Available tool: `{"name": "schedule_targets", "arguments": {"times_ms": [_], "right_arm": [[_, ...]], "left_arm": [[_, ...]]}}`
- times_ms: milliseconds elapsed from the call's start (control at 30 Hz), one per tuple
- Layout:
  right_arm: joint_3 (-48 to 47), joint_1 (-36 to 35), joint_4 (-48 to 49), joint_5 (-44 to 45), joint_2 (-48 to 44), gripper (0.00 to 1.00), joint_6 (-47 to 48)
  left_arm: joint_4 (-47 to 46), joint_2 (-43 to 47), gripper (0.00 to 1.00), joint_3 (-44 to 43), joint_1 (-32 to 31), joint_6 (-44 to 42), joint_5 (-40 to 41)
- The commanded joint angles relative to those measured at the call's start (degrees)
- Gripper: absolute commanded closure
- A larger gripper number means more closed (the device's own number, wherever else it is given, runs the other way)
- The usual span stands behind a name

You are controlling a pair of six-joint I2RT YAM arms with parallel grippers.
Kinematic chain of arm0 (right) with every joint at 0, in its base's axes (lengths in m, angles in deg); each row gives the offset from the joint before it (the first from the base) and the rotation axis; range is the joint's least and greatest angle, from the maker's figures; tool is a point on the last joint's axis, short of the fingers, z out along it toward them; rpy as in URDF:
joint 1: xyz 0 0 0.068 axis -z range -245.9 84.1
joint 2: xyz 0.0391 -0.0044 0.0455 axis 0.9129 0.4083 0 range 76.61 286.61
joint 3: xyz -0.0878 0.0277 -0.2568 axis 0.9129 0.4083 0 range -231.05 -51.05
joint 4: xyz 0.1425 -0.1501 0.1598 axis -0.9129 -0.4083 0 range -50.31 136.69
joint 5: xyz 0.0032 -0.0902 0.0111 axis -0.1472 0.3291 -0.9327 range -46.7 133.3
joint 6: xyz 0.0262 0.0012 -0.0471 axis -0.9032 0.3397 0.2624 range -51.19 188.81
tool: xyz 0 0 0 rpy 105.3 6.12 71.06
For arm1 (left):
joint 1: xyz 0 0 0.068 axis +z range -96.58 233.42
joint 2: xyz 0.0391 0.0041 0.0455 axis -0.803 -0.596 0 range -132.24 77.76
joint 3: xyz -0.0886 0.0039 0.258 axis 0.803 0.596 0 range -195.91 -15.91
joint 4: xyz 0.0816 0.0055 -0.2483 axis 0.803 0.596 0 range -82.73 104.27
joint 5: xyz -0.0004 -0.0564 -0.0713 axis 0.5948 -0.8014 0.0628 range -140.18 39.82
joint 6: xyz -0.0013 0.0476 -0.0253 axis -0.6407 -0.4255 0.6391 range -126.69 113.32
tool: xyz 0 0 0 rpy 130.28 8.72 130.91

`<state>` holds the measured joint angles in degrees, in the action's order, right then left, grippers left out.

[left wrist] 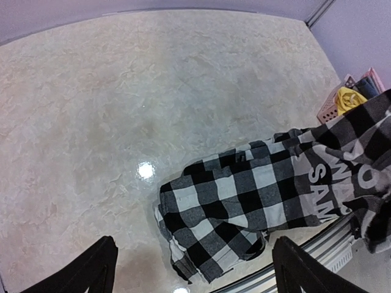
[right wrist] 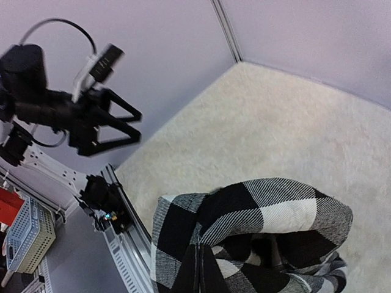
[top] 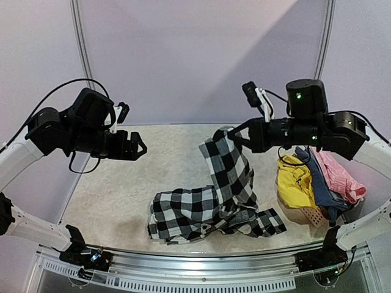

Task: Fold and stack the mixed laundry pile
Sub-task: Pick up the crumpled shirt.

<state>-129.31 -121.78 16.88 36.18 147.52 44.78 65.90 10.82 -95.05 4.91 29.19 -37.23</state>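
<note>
Right pincer (top: 234,135) is clamped on the checked shirt (top: 183,215), holding one end up just left of the basket (top: 312,215), rest on the desk (top: 116,201). Left pincer (top: 140,148) gapes wide, empty, farther left.

The top camera sits high behind my bases, looking forward and down over the whole table (top: 110,195). My left wrist camera looks down from well above onto the checked shirt (left wrist: 244,207). My right wrist camera hangs close over that shirt, facing across toward my left gripper (right wrist: 139,126). All three views share the shirt.
</note>
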Motion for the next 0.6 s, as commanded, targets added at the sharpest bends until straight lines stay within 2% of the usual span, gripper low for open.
{"name": "schedule_targets", "arguments": {"times_ms": [0,200,467,567], "right_arm": [[-6.2,-0.2,5.3,0.8,-1.8,1.00,5.3],[-9.5,-0.3,10.9,2.4,-5.6,1.00,7.4],[-15.9,-0.2,6.1,4.9,-3.2,1.00,4.1],[-16.7,-0.2,5.4,11.5,-3.2,1.00,1.7]], "left_arm": [[-4.1,-2.5,0.10,0.2,0.5,-0.5,-4.8],[-9.2,-4.5,0.10,-0.3,0.3,-4.2,-10.5],[-16.8,-4.7,0.10,-1.7,-1.1,-7.0,-20.3],[-17.9,-4.6,0.11,-1.6,-3.0,-7.3,-21.6]]}}
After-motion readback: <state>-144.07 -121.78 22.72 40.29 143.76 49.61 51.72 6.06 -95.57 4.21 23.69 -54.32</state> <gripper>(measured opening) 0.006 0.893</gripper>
